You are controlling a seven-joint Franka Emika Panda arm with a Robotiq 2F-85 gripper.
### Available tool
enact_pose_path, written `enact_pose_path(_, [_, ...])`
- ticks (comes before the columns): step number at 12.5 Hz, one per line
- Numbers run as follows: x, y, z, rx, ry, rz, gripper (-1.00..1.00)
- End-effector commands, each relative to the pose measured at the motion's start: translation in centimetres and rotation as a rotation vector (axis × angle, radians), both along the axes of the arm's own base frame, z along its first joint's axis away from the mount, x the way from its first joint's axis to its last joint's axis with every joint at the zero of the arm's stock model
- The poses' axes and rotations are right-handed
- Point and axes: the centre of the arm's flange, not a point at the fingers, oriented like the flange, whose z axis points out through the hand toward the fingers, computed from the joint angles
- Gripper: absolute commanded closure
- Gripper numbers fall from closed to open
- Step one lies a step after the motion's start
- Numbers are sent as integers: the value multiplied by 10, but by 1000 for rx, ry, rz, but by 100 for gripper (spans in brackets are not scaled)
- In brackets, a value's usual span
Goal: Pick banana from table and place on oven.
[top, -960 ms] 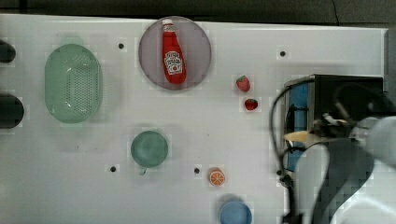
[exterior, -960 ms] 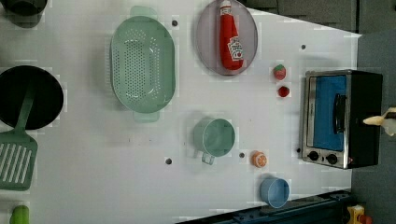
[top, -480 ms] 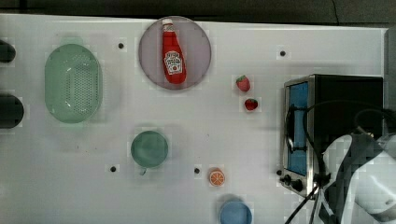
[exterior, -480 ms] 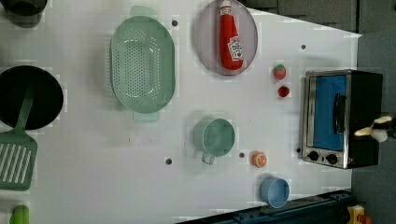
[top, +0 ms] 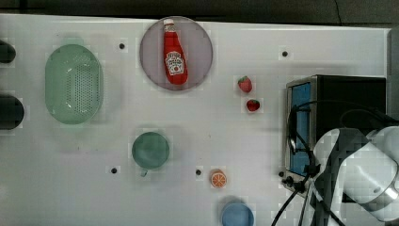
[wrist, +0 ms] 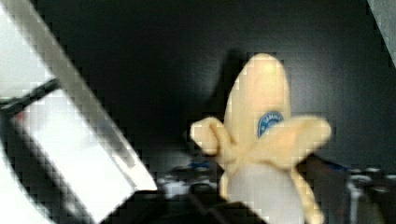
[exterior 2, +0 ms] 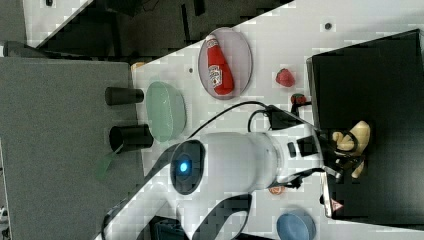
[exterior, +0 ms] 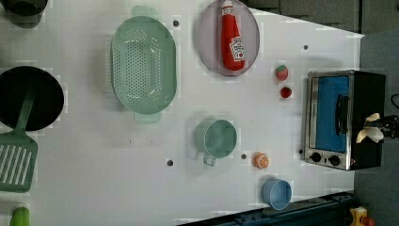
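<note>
The banana (exterior 2: 356, 142) lies on the oven (exterior 2: 380, 90) top near its front edge; the hand (exterior 2: 340, 150) looks part-open around it; withdrawing could snag a peel flap and drag it off.

A pale yellow banana (exterior 2: 356, 142) (peel flaps splayed, blue sticker showing) sits over the black top of the silver-fronted oven (exterior 2: 370, 90) on the white table (top: 197, 122).
</note>
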Motion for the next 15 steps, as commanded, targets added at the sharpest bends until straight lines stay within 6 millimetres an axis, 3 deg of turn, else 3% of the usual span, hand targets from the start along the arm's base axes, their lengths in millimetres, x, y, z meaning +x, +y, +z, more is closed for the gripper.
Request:
enact_pose_path(1, [13, -5, 50, -40, -76, 66, -86])
enact_pose_path(2, [17, -5, 58, -48, -86, 71, -99])
enact_pose_path(5, [29, 3, 104, -51, -126, 92, -100])
enact_pose_path(8, [35, 38, 162, 24, -110, 122, -100])
enact_pose_path(11, [45, 95, 216, 69, -153, 43, -100])
enact_pose_path(15, [55, 203, 241, 104, -118, -208, -100])
